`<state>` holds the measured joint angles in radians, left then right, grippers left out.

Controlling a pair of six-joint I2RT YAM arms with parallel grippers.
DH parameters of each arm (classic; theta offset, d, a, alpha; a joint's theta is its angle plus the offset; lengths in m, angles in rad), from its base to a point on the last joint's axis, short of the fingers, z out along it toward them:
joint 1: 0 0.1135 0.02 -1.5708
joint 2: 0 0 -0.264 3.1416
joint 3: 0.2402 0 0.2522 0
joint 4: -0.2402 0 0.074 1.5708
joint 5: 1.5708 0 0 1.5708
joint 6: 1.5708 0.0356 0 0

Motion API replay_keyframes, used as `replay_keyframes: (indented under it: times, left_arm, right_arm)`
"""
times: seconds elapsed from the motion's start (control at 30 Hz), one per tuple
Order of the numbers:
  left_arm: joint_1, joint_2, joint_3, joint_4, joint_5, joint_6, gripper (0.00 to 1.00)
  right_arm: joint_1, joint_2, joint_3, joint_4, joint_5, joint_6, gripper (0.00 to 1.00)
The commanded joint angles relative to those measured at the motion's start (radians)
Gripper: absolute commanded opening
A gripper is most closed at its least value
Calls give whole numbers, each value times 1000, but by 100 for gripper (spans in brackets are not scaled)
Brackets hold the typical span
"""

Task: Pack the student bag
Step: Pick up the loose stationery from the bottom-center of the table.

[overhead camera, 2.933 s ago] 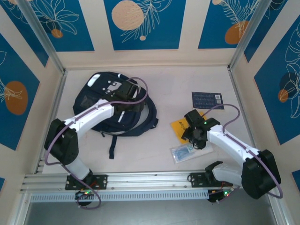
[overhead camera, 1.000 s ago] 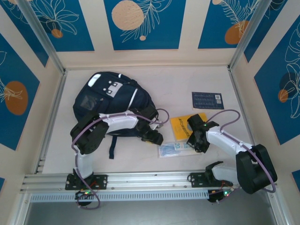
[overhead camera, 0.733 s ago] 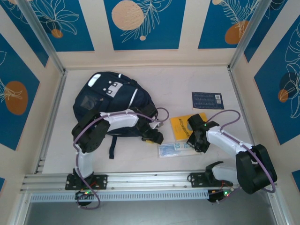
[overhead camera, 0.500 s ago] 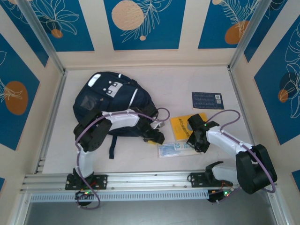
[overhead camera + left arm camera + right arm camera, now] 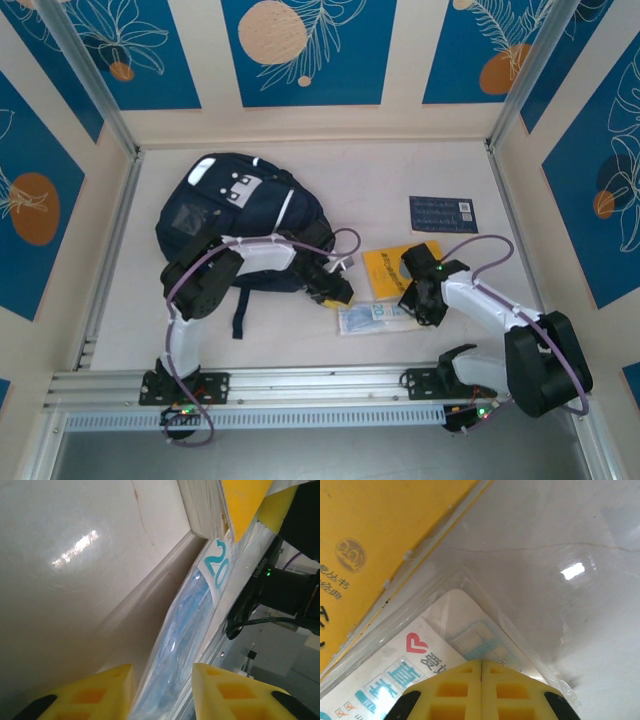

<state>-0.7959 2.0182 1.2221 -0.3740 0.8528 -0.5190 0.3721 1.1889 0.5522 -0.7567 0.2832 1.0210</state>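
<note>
Nothing packed yet: packet [image 5: 368, 318] lies right of student bag [image 5: 240, 215]. Left gripper [image 5: 160, 690] part-open astride packet, grip unclear; right gripper [image 5: 481, 680] closed, maybe pinching packet's corner.

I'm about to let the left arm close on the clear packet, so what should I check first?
1. Left gripper open, fingers either side of the clear packet: ok.
2. Right gripper shut at the packet's corner: ok.
3. Right gripper truly gripping the packet: cannot tell.
4. Packet clear of the yellow booklet: cannot tell, edges meet.
5. Student bag open to receive it: cannot tell.
</note>
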Motion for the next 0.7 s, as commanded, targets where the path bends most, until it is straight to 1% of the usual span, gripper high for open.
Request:
replay_keyframes:
  times: [0.0,0.2,0.3,0.37,0.43,0.5,0.57,0.6,0.67]
  left_arm:
    - [1,7,-4,88,100,-39,30]
    - [0,64,-11,122,141,-77,33]
    - [0,89,-14,158,169,-105,33]
    - [-3,99,-12,163,180,-112,31]
    - [-5,99,-10,166,183,-113,27]
    - [-7,95,-10,159,178,-109,13]
    - [-5,79,-9,135,173,-88,3]
    - [-5,69,-7,114,168,-75,0]
    - [-2,33,-8,68,155,-43,0]
  right_arm:
    - [4,-7,-30,96,-109,-2,3]
    - [3,-11,-43,117,-141,12,3]
    - [2,-21,-47,120,-144,16,3]
    - [2,-29,-46,120,-145,15,3]
    - [2,-40,-46,120,-142,17,3]
    - [3,-53,-51,122,-142,25,4]
    - [3,-72,-52,114,-138,34,4]
    - [2,-83,-51,106,-135,34,5]
    - [0,-118,-43,79,-123,31,11]
